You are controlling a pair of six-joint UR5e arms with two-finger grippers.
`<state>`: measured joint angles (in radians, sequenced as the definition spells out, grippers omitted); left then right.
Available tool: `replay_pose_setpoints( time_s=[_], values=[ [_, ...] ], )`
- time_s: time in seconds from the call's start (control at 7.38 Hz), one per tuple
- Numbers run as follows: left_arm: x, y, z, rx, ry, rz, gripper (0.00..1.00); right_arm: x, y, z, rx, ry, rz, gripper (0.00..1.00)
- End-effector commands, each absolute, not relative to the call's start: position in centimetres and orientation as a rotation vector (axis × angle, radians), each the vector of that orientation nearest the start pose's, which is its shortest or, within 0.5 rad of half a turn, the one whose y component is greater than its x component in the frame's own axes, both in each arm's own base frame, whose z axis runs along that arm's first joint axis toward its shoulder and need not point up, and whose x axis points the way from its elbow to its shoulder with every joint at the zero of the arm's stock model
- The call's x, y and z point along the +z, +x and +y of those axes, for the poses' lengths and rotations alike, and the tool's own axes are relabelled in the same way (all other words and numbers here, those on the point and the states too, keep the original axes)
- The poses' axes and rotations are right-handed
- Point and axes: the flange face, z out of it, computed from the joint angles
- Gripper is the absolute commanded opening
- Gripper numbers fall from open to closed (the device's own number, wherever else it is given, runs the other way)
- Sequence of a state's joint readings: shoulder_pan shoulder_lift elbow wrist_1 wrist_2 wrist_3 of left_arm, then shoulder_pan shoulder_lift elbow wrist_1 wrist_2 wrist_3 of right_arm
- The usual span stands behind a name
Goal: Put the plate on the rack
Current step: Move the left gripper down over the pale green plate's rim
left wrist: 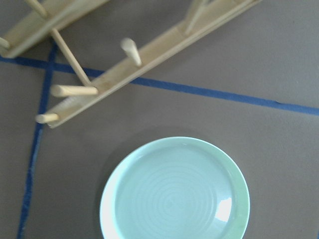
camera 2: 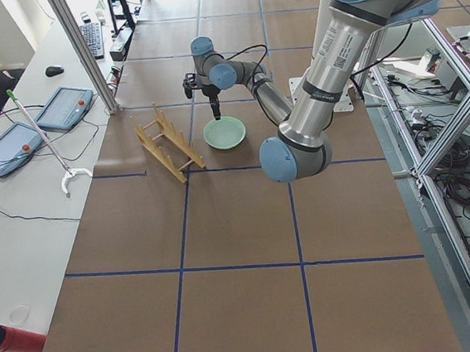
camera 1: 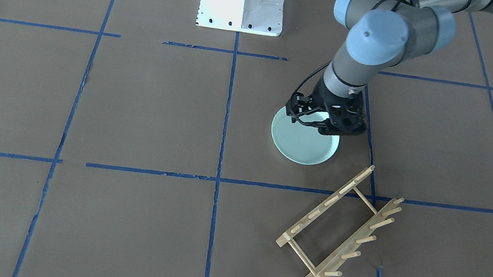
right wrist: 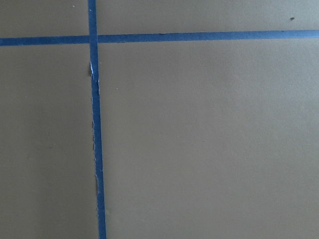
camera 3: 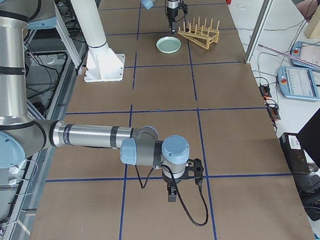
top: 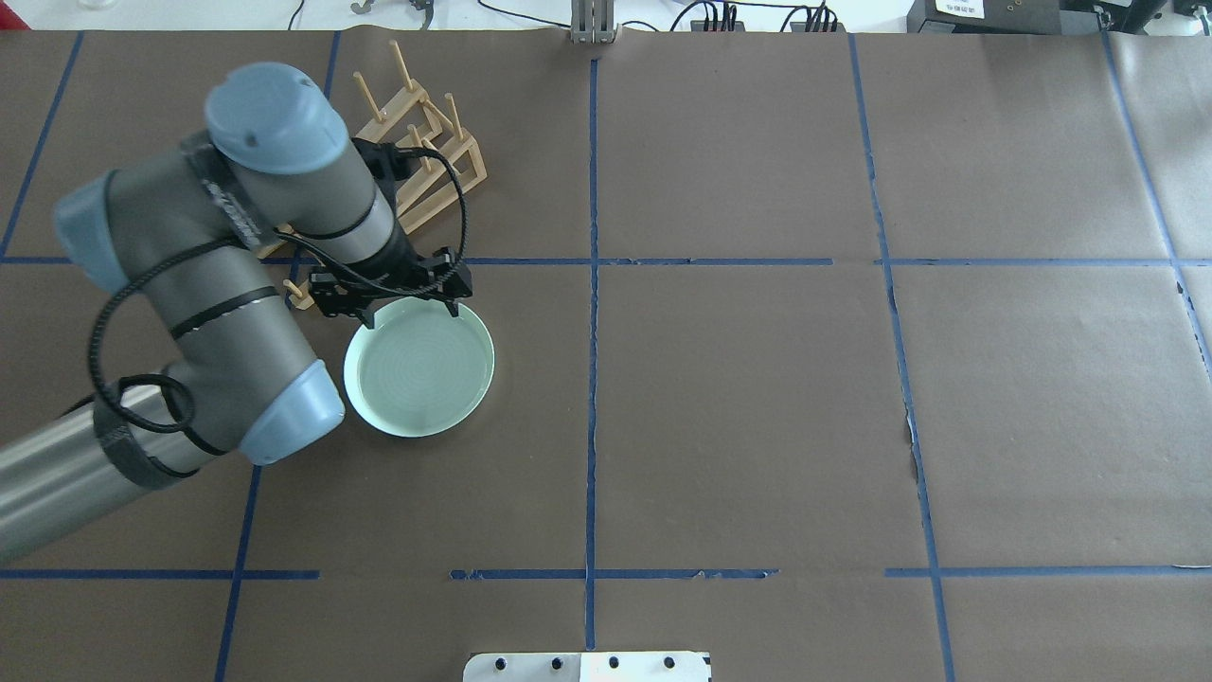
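Brown table [top: 757, 426], plate [top: 419, 367] flat, rack [camera 1: 341, 226] near

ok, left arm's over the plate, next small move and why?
Probably lower the left gripper to straddle the plate's rim: its jaws look open, it hangs above the plate, and the plate lies flat on the table, apart from the rack.

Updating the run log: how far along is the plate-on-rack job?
Done: nothing placed so far; the wooden dish rack holds no plate. In hand: the left gripper is open and well above the rim of the mint-green plate, on the side nearest the rack. The plate lies flat on the table; the gripper isn't touching it yet. Left: grasp, lift, and slot it upright in the rack.
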<state>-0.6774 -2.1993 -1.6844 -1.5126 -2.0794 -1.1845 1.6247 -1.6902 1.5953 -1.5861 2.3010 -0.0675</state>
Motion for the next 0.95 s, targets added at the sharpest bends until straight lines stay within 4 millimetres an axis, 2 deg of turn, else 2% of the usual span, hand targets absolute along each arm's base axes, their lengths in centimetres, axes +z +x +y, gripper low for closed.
replay_pose_setpoints(
  time_s=[0.0, 0.14, 0.27, 0.68, 0.81],
  values=[
    [24.6, 54.8, -47.7, -0.054, -0.069, 0.759, 0.97, 70.6, 9.0, -42.6, 0.027, -0.061, -0.734, 1.00],
    [25.2, 56.6, -46.7, -0.036, -0.046, 0.765, 0.90, 70.6, 9.0, -42.6, 0.027, -0.061, -0.734, 1.00],
    [25.5, 57.0, -46.8, -0.033, -0.044, 0.765, 0.82, 70.6, 9.0, -42.6, 0.027, -0.061, -0.734, 1.00],
    [26.1, 57.5, -46.3, -0.026, -0.052, 0.759, 0.65, 70.6, 9.0, -42.6, 0.027, -0.061, -0.734, 1.00],
    [26.2, 57.5, -46.1, -0.025, -0.053, 0.757, 0.54, 70.6, 9.0, -42.7, 0.027, -0.060, -0.734, 1.00]
  ],
)
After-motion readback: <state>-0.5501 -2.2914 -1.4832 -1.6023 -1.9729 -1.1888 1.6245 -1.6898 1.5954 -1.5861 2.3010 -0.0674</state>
